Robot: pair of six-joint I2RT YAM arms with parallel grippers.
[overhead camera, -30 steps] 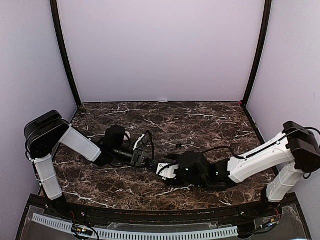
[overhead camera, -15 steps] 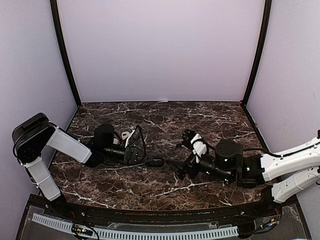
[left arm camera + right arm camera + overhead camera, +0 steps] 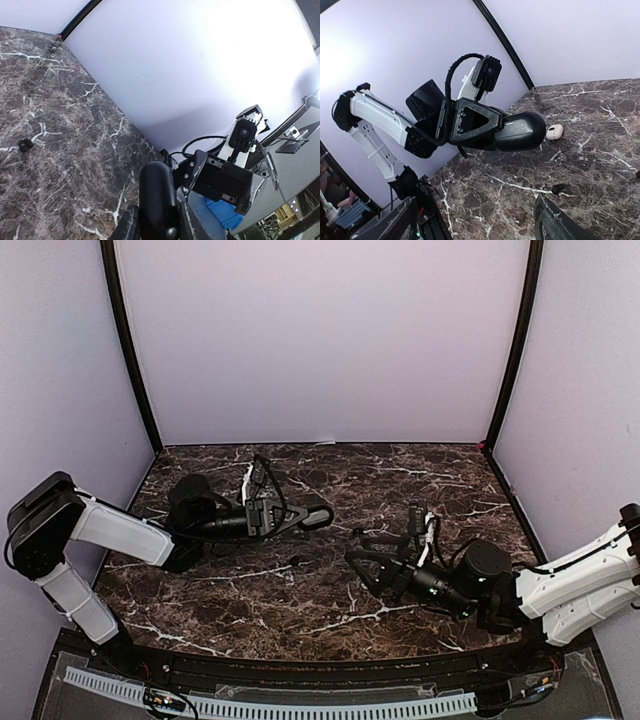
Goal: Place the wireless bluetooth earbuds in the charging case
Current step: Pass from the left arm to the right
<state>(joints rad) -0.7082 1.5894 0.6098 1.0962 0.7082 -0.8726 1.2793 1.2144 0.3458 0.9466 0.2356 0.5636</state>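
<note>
**Case held out by the left claw, right claw wide and empty**

The left claw (image 3: 297, 518) is clamped on the black charging case (image 3: 320, 514). The case is a smooth pebble that sticks out past the fingertips and hangs clear above the tabletop (image 3: 400, 475). It points lengthways toward the other arm, so it looks presented rather than parked. I judge it is being steadied so that the other claw can bring an earbud to it. From the right wrist view the case looks closed, with no raised lid that I can make out, so opening it probably comes first.

The right claw (image 3: 475, 207) stands wide with nothing between its fingers. It sits low over the tabletop and is turned toward the case, which is ahead of it and well apart. That width suits a pickup, not a carry.

The earbuds are not in the case. One small black earbud (image 3: 293, 561) lies on the tabletop below and just in front of the left claw, between the two claws. A dark speck (image 3: 358, 531) lies near the right claw's fingertips, too small to name for sure. Beyond the held case, as seen from the right claw, a small white rounded piece (image 3: 554, 132) rests on the tabletop. Whether it is an earbud or another case I cannot tell.

The likely next move is the right claw coming down on the nearest black earbud. That earbud is tiny and lies flat on a hard marbled top, so a pinch could flick it away
</note>
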